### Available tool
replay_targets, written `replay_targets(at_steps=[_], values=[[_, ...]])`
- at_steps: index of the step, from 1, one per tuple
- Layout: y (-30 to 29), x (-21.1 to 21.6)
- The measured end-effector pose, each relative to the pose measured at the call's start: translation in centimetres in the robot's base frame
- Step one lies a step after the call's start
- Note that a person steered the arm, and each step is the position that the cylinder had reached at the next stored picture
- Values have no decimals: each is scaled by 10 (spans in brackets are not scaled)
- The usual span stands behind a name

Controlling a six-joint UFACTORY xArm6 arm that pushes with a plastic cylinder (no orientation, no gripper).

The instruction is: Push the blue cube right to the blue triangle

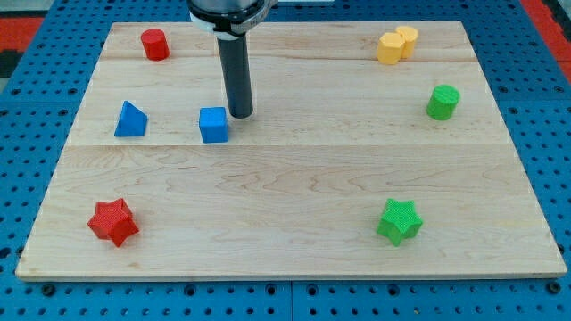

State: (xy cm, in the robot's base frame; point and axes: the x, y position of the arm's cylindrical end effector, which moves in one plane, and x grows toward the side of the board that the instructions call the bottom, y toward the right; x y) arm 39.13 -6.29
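A red star [112, 221] and green star [399, 221] lay nearest the view's bottom. Farther up, the blue cube [213, 125] sat right of the blue triangle [130, 119], apart from it. My tip [240, 115], a bare rod with no jaws, stood just beside the cube's upper right.

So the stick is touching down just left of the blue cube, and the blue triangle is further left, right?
Not quite. In the camera view my tip is just right of the blue cube, slightly towards the view's top, not left of it. The blue triangle is indeed further left.
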Motion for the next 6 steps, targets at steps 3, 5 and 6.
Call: replay_targets(at_steps=[3, 5, 6], values=[[-82, 14], [90, 32], [192, 32]])
